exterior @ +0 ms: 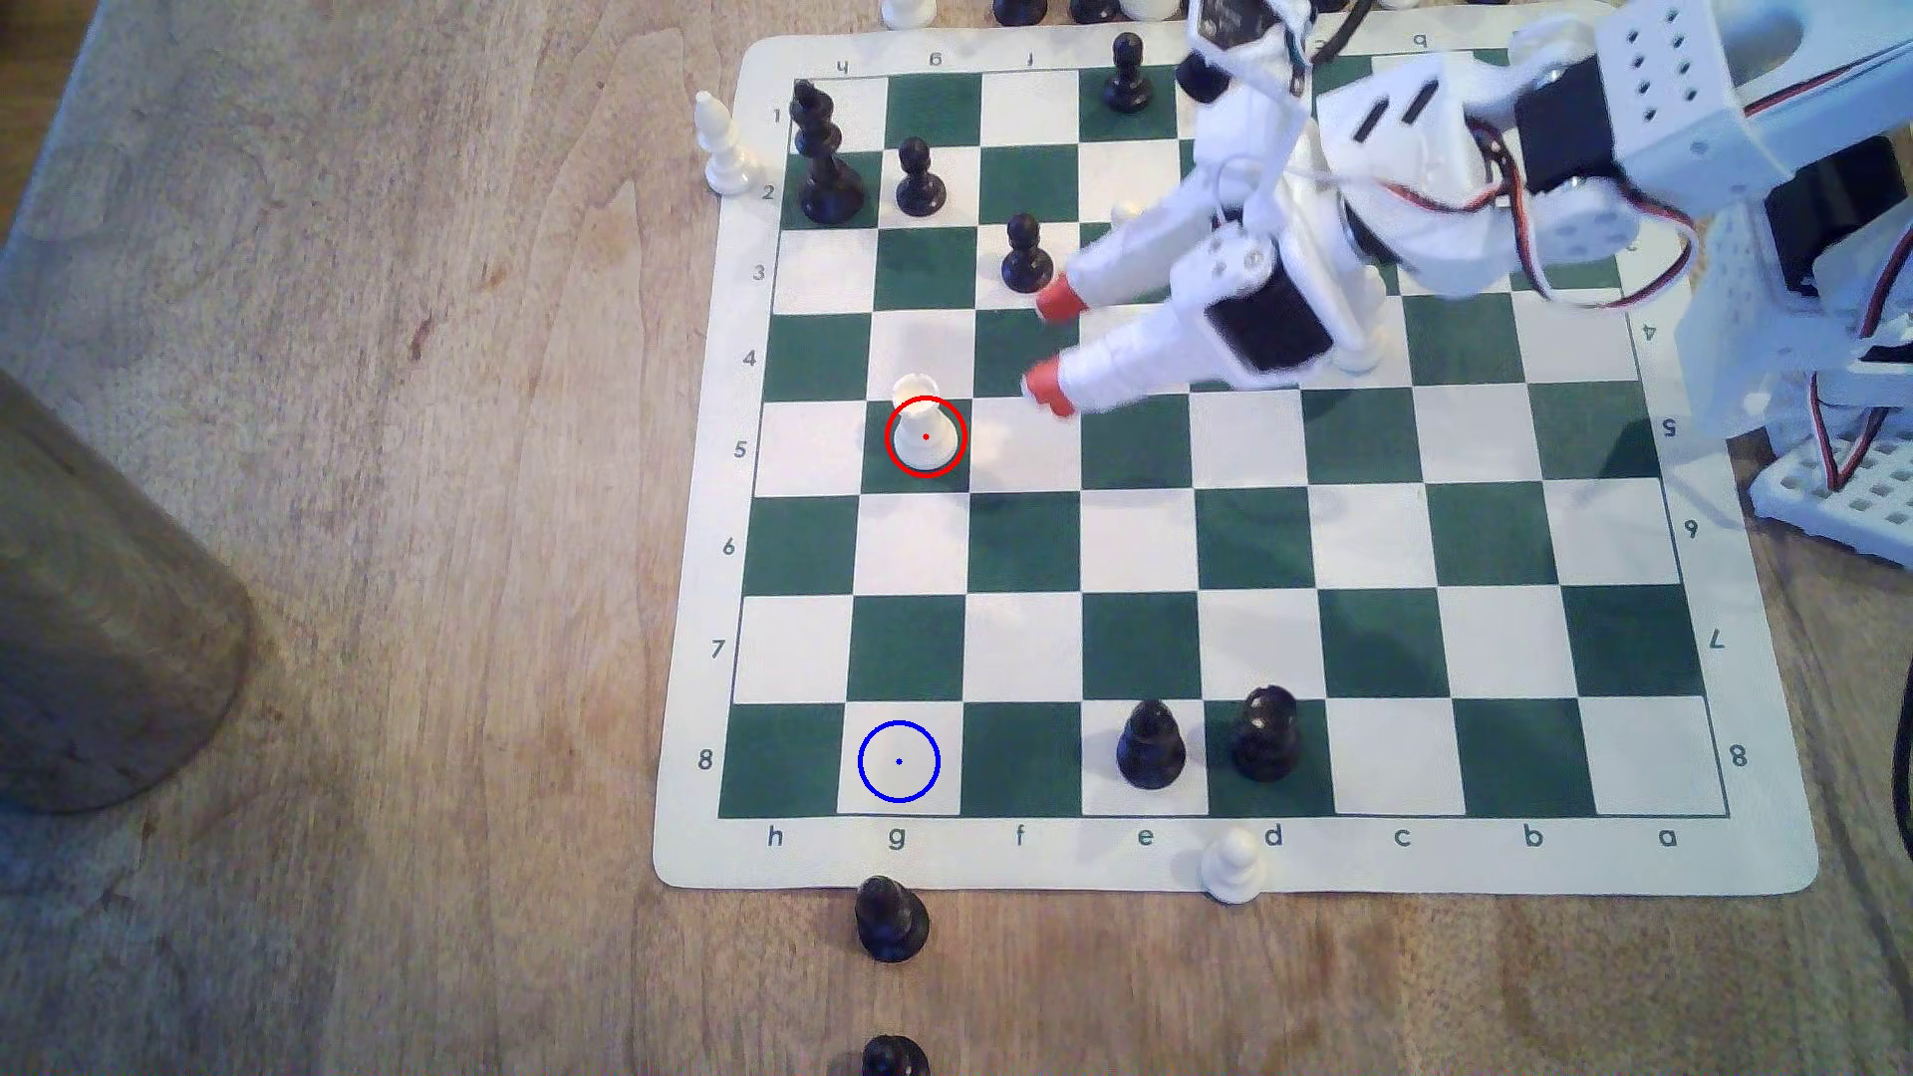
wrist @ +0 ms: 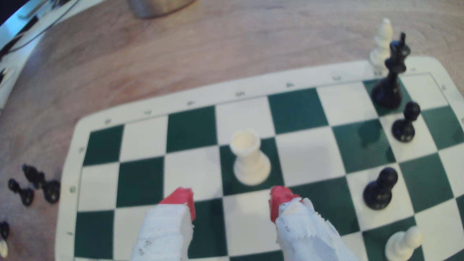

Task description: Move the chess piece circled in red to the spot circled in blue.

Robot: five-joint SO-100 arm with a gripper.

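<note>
The white rook (exterior: pixel 924 429) stands upright on a green square of the chessboard (exterior: pixel 1749 864), ringed in red, in the column marked g and the row marked 5. It has bare squares on every side, so nothing crowds it and fingers can come in around its narrow waist without knocking a neighbour.

The gripper (exterior: pixel 1046 344) hangs just short of it, on the exterior view's right, with its two red-tipped fingers (wrist: pixel 182 200) part open and nothing between them. In the wrist view the rook (wrist: pixel 249 158) sits ahead of the gap, roughly centred between the tips, which reads as a lined-up approach, though the opening is narrower than the round base, so the fingers would have to open further to pass either side of it.

The blue-ringed square (exterior: pixel 899 761) lies in the same column, in the row marked 8, near the board's edge and well apart from the rook. It is bare, and the squares between are bare too, so a straight carry looks possible.

The nearest black pawn (exterior: pixel 1025 253) stands beside the upper finger, close enough to call for care.
</note>
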